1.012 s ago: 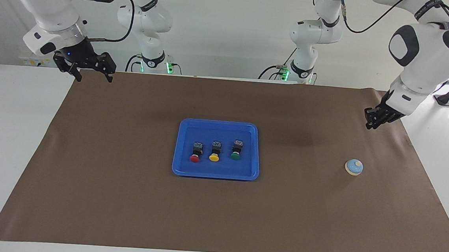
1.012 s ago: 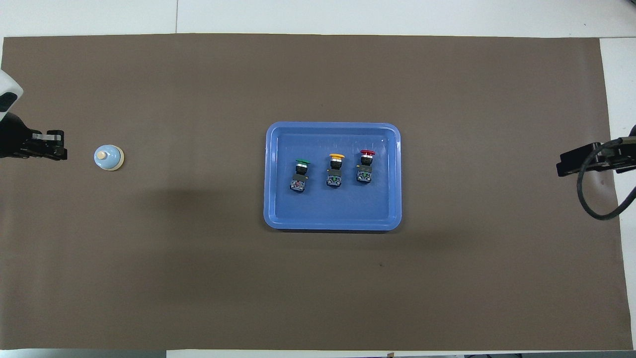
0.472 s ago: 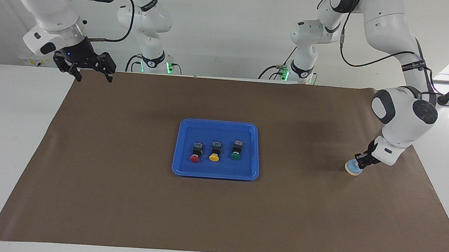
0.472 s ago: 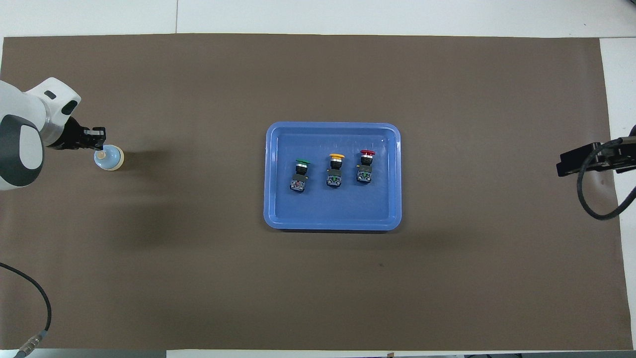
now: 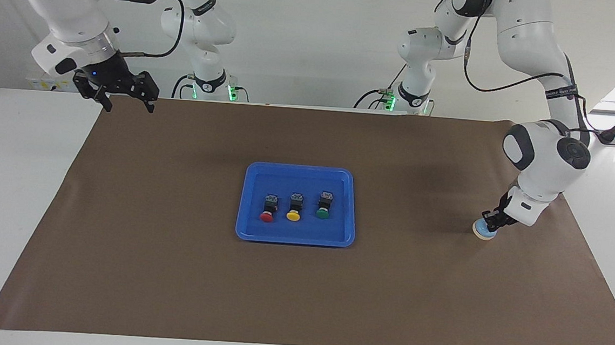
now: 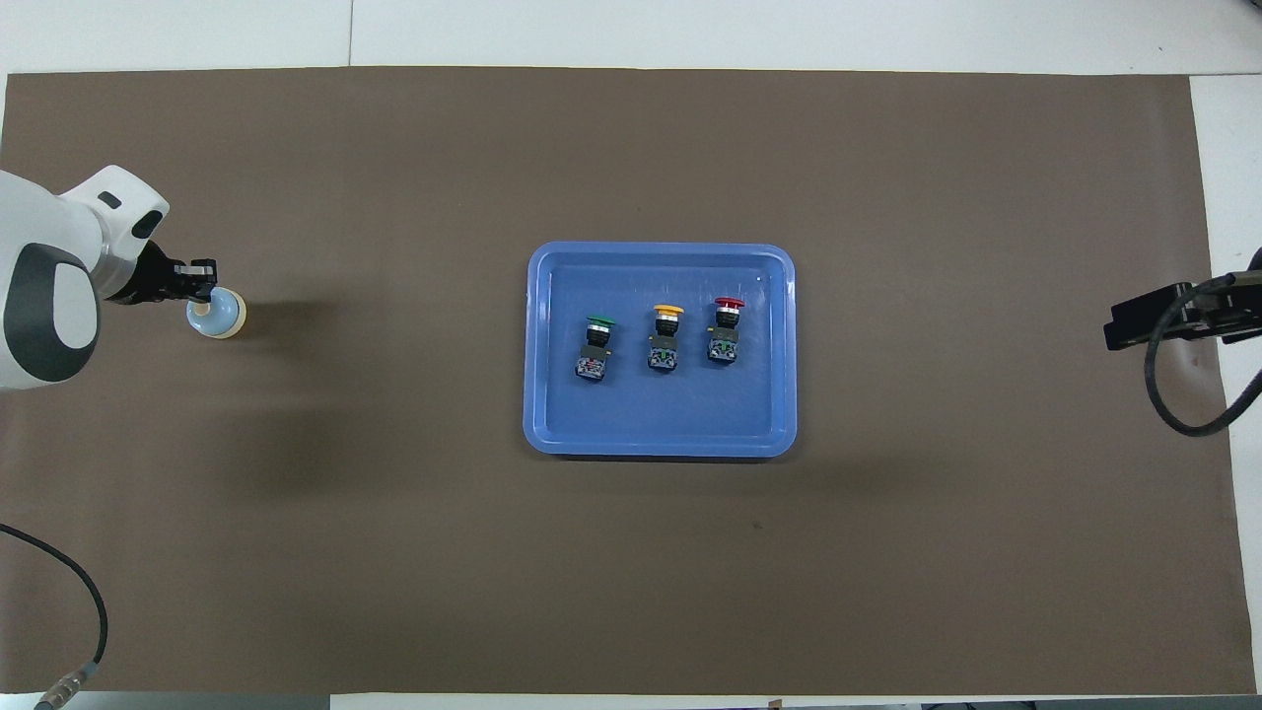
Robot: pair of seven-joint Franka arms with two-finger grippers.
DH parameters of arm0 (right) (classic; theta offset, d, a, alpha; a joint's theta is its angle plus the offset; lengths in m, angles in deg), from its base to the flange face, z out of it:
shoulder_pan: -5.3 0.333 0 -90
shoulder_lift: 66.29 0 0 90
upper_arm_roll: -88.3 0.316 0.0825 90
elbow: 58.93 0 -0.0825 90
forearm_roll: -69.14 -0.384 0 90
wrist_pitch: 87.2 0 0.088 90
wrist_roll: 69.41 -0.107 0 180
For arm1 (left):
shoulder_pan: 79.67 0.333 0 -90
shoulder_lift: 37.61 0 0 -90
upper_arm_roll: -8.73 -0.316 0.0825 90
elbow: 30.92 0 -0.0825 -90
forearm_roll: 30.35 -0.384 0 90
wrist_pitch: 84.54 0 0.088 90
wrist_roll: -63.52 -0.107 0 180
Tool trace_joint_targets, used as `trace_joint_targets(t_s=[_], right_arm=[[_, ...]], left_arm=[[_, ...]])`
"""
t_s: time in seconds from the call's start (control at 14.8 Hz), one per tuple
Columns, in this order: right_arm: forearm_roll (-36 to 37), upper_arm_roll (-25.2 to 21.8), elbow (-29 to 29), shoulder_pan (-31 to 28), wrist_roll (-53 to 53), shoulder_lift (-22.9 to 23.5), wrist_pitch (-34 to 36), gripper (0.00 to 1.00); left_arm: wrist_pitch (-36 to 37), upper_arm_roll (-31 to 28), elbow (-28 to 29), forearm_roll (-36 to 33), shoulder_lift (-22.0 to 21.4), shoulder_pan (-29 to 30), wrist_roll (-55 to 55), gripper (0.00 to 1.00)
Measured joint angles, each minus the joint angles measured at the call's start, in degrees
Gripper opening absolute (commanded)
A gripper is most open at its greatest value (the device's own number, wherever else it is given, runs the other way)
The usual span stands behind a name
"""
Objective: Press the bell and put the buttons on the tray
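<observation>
brown paper across the white surface [image 5: 25, 185], white wall at the robots' end. left tool [image 5: 491, 221] now down on the bell [image 5: 483, 231], fingertips pinched together and pressing at the cream knob; a second ago hanging well above the paper nearer the robots, half a second ago just arriving. bell sitting at the left arm's end of the surface, well apart from the tray [image 5: 246, 200]. looks like the press in progress, or just landing. red button [image 5: 267, 210], yellow button [image 5: 295, 207] and green button [image 5: 324, 205] lying in a row in the blue tray, caps pointing away from the robots, unmoved. right tool [image 5: 123, 92] released, fingers spread, waiting high over the paper's edge at the right arm's end. buttons already placed, so probably only the bell press left.
</observation>
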Motion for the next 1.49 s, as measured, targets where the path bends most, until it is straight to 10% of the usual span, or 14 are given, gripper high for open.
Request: trace_joint_targets(t_s=[0.68,1.49], right_arm=[[0.0,0.0,0.0,0.0,0.0,0.0,0.0,1.0],[0.0,0.0,0.0,0.0,0.0,0.0,0.0,1.0]], left_arm=[[32.23,0.82,-6.79,0.0,-15.99,-2.95,-0.02,1.0],[35.87,0.88,-7.17,0.04,-16.88,-3.82,-0.04,1.0]])
